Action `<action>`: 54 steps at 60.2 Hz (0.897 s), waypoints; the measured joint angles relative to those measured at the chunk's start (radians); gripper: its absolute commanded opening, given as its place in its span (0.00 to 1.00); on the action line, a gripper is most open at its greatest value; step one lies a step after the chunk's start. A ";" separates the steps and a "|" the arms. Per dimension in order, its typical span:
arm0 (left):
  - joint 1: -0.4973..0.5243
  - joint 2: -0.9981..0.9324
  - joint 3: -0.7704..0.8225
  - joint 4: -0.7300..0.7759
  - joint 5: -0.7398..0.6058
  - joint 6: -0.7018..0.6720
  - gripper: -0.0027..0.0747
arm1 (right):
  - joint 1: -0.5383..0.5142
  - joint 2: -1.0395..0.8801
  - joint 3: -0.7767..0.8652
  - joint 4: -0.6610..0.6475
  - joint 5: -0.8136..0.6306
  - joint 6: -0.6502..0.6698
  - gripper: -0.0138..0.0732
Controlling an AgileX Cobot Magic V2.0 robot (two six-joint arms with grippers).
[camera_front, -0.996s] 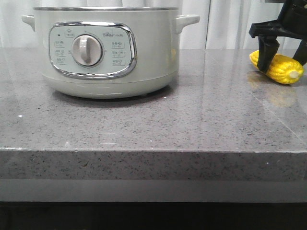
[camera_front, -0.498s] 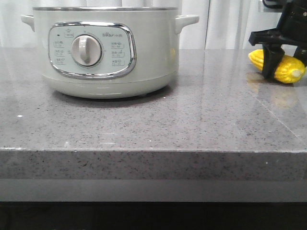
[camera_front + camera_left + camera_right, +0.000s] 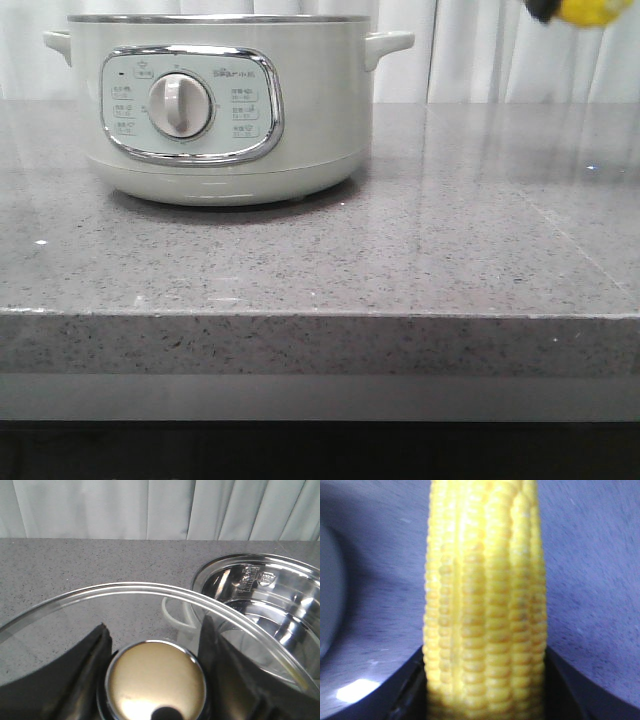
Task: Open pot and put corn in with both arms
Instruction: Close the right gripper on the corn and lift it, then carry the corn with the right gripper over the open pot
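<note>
Pot [image 3: 215, 110] sits on the grey speckled counter [image 3: 400, 260], left of centre in the front view, control panel [image 3: 190, 103] and dial [image 3: 181, 105] facing the camera, both side handles visible. Lid is off: left wrist view shows the bare steel inner bowl [image 3: 270, 600], steel rim exposed.

Glass lid [image 3: 150, 597] is held up by the left gripper [image 3: 156, 680], beside the pot, not over the opening; lid edge overlaps the near rim of the bowl in that view. Left fingers [image 3: 85, 670] sit either side of the gold, chrome-ringed knob [image 3: 156, 682], pinching it. Wrist camera looks down across the lid toward the counter and the curtain [image 3: 160, 507] behind. Left arm itself not visible in the front view.

Corn [image 3: 485, 610] is off the counter, up in the air at the top right corner of the front view [image 3: 590, 10], well right of the pot and above its rim level. Only its lower edge shows there, with a bit of black gripper beside it.

Right gripper [image 3: 485, 700]: black fingers [image 3: 405, 695] clamp the cob from both sides, cob running lengthwise away from the wrist camera, kernel rows facing it. Counter below is blurred in that view. Rest of the right arm is out of frame.
</note>
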 measured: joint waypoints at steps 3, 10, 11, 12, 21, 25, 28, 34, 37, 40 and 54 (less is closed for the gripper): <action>0.000 0.000 0.000 0.000 0.000 0.000 0.44 | 0.028 -0.031 0.000 0.002 0.000 0.000 0.52; 0.000 0.000 0.000 0.000 0.000 0.000 0.44 | 0.092 -0.087 0.000 0.008 0.000 -0.002 0.52; 0.000 0.000 0.000 0.000 0.000 0.000 0.44 | 0.100 -0.096 0.000 0.008 0.000 -0.002 0.52; 0.000 0.000 0.000 0.000 0.000 0.000 0.44 | 0.109 -0.101 0.000 0.010 0.000 -0.002 0.52; 0.000 0.000 0.000 0.000 0.000 0.000 0.44 | 0.194 -0.124 0.000 0.043 -0.048 -0.038 0.52; 0.000 0.000 0.000 0.000 0.000 0.000 0.44 | 0.233 -0.124 0.000 0.072 -0.084 -0.064 0.52; 0.000 0.000 0.000 0.000 0.000 0.000 0.44 | 0.258 -0.121 0.000 0.097 -0.112 -0.082 0.52; 0.000 0.000 0.000 0.000 0.000 0.000 0.44 | 0.298 -0.102 0.000 0.139 -0.170 -0.110 0.52; 0.000 0.000 0.000 0.000 0.000 0.000 0.44 | 0.315 -0.089 0.000 0.158 -0.205 -0.118 0.52; 0.000 0.000 0.000 0.000 0.000 0.000 0.44 | 0.331 -0.074 0.000 0.171 -0.228 -0.122 0.52; 0.000 0.000 0.000 -0.002 0.000 0.000 0.44 | 0.374 0.044 -0.084 0.184 -0.252 -0.125 0.52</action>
